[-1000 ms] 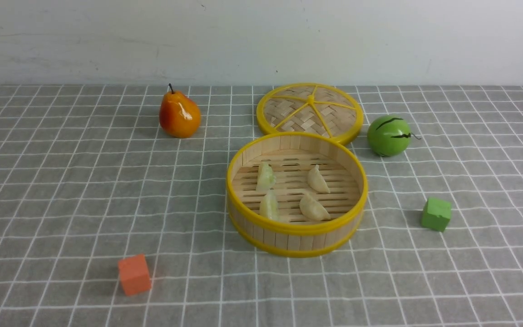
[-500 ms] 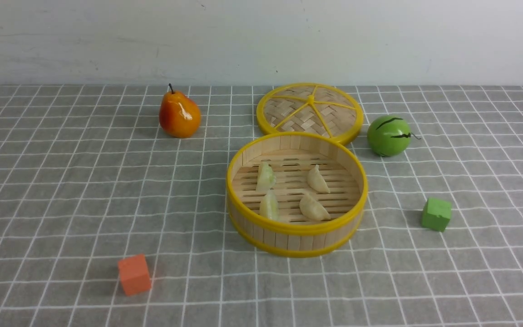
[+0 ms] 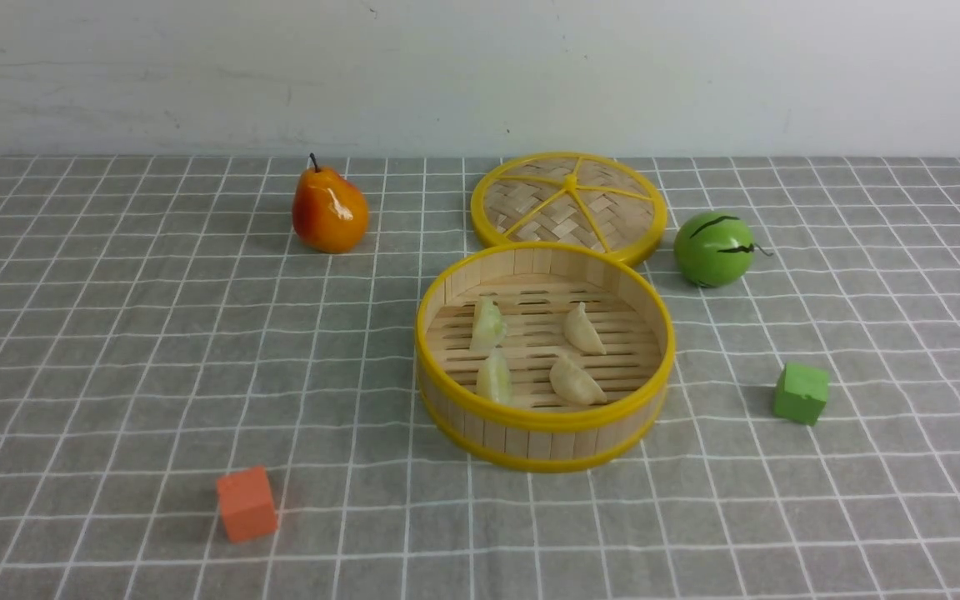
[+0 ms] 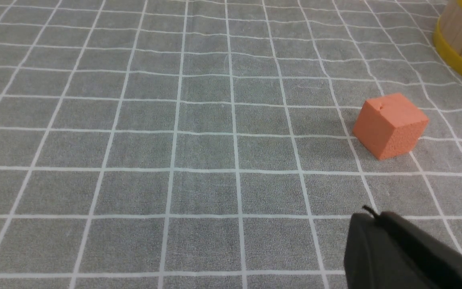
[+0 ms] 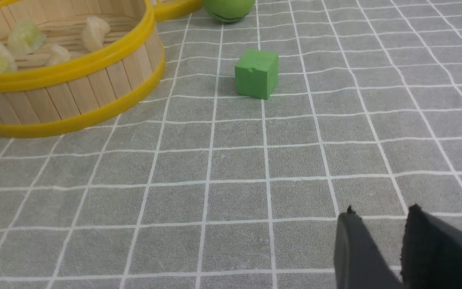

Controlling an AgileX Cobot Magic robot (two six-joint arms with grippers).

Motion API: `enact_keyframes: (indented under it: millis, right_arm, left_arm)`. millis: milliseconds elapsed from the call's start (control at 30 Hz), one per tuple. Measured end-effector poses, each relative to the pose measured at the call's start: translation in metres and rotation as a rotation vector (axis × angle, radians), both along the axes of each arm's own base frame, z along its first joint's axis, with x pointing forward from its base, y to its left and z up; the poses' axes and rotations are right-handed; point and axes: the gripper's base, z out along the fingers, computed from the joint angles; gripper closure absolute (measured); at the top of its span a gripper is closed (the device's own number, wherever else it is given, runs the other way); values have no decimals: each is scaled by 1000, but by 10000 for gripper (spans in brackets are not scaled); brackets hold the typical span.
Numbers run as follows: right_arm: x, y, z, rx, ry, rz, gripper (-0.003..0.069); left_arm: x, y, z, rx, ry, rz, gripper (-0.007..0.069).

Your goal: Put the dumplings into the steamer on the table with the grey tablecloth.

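Left fingers [image 4: 375, 218] closed, empty, dark tips pressed together above bare cloth, near the orange cube [image 4: 390, 125]. Right fingers [image 5: 379, 214] parted by a narrow gap, nothing between them, above the cloth and well apart from the green cube [image 5: 256, 73]. Neither arm shows in the front view.

All four dumplings [image 3: 530, 350] are in the steamer [image 3: 545, 414], lying on its slatted floor:
- two pale translucent green ones on its left side, one behind the other [image 3: 487, 325] [image 3: 494, 379]
- two cream-beige ones on its right side, same arrangement [image 3: 582, 328] [image 3: 575, 381]
- each a small crescent with a pinched edge; none touching another as far as I can tell

Steamer: round shallow bamboo basket, wall of vertical wood strips, yellow rim at top and bottom, uncovered. It sits on the desk [image 3: 113, 350], which is covered by the grey tablecloth [image 3: 863, 500] with a grid of thin white lines.

Around the steamer:
- woven lid [image 3: 567, 204] with yellow spokes lies flat just behind it, its near edge hidden by the steamer's back rim
- pear [image 3: 328, 211] behind and to the left
- green melon [image 3: 713, 248] behind and to the right, just beside the lid
- green cube to the right, near it
- orange cube in front and to the left, well apart
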Motion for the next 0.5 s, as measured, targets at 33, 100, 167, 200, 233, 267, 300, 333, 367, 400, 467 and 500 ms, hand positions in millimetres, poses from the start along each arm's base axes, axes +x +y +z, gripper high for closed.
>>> enact_keyframes:
  millis: [33, 100, 167, 200, 233, 267, 300, 333, 367, 400, 467, 500]
  right_arm:
    - [0, 0, 0, 0, 0, 0, 466]
    - [0, 0, 0, 0, 0, 0, 463]
    - [0, 0, 0, 0, 0, 0, 459]
    - [0, 0, 0, 0, 0, 0, 457]
    - [0, 0, 0, 0, 0, 0, 457]
    - [0, 0, 0, 0, 0, 0, 457]
    - [0, 0, 0, 0, 0, 0, 457]
    - [0, 0, 0, 0, 0, 0, 456]
    - [0, 0, 0, 0, 0, 0, 455]
    - [0, 0, 0, 0, 0, 0, 453]
    - [0, 0, 0, 0, 0, 0, 449]
    - [0, 0, 0, 0, 0, 0, 447]
  left_arm:
    - [0, 0, 0, 0, 0, 0, 629]
    - [0, 0, 0, 0, 0, 0, 627]
    - [0, 0, 0, 0, 0, 0, 625]
    - [0, 0, 0, 0, 0, 0, 624]
    - [0, 0, 0, 0, 0, 0, 624]
    - [0, 0, 0, 0, 0, 0, 623]
    - [0, 0, 0, 0, 0, 0, 622]
    - [0, 0, 0, 0, 0, 0, 621]
    - [0, 0, 0, 0, 0, 0, 620]
    - [0, 0, 0, 0, 0, 0, 620]
    - [0, 0, 0, 0, 0, 0, 618]
    - [0, 0, 0, 0, 0, 0, 616]
